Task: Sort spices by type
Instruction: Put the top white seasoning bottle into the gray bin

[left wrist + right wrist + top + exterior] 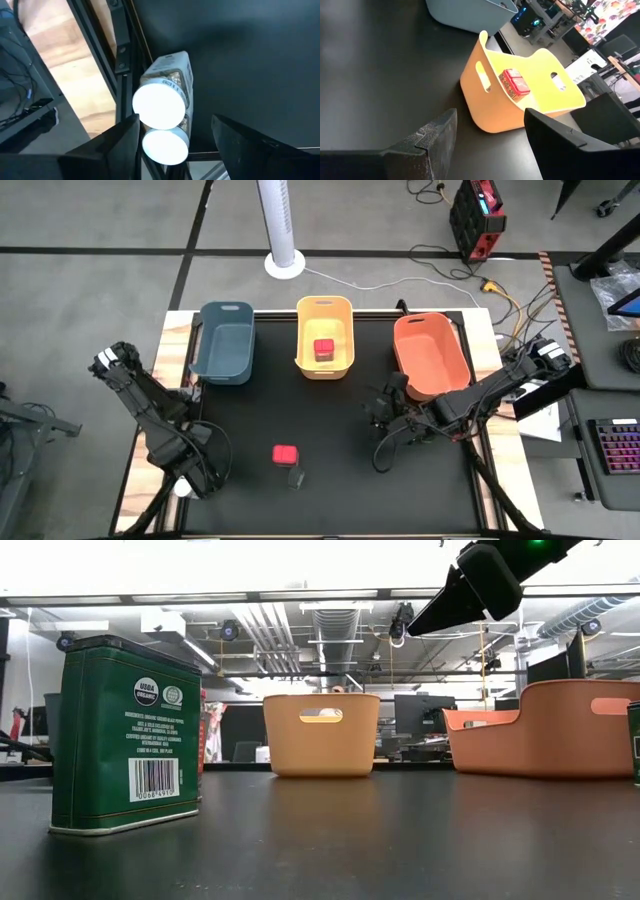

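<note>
Two white-lidded spice jars (159,105) (165,145) stand side by side at the table's near left corner. My left gripper (175,150) (185,480) hangs open above them, a finger on each side of the nearer lid, and no touch shows. One red tin (285,453) is on the mat. The other red tin (323,350) (514,84) sits in the yellow bin (325,335). A dark green tin (125,735) stands on the mat in the low view, and a second tin (634,745) shows at that picture's right edge. My right gripper (490,145) (385,418) is open and empty right of the middle.
The blue bin (225,340), the yellow bin and the orange bin (430,355) stand in a row along the far edge. The table frame rail (125,65) runs close beside the white-lidded jars. Bare black mat (330,500) lies between the arms.
</note>
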Tool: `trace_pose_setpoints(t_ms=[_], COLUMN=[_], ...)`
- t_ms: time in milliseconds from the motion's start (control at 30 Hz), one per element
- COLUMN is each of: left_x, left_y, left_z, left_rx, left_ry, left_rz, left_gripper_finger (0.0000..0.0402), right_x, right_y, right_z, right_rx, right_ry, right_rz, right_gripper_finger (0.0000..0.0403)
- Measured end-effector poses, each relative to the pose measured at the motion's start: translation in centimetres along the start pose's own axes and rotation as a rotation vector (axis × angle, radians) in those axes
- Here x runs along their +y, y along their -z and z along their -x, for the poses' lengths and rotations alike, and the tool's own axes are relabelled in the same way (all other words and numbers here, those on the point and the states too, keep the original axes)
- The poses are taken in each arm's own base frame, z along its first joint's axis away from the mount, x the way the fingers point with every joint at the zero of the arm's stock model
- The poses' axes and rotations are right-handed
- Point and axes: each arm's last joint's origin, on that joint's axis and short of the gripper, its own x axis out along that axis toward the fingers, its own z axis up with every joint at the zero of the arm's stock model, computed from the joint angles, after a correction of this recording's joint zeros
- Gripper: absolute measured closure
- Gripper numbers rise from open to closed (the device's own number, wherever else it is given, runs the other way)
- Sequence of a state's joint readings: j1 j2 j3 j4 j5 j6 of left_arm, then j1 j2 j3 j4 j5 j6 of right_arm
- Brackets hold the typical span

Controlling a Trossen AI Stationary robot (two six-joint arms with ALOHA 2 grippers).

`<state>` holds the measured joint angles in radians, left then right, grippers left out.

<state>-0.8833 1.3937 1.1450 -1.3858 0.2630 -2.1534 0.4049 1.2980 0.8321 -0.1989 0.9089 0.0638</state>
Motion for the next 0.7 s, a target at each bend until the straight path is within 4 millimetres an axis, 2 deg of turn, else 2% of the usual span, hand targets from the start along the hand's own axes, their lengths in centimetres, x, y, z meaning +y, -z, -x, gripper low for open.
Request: trace_pose_setpoints(t_ms=[367,700], left_x=[0.7,0.6], left_y=[1.2,0.9], left_z=[-0.8,-2.1], left_rx=[-0.042,-0.052], left_ry=[-0.006,-0.01], left_rz=[0.047,0.053], left_gripper_finger=[0.0167,0.0167], right_x=[0.0,0.0], right_y=[0.1,0.1], right_z=[0.0,0.0], right_rx=[0.002,0.002], right_ry=[0.0,0.0], right_rz=[-0.002,-0.002], right_gripper_finger=[0.0179,0.0179])
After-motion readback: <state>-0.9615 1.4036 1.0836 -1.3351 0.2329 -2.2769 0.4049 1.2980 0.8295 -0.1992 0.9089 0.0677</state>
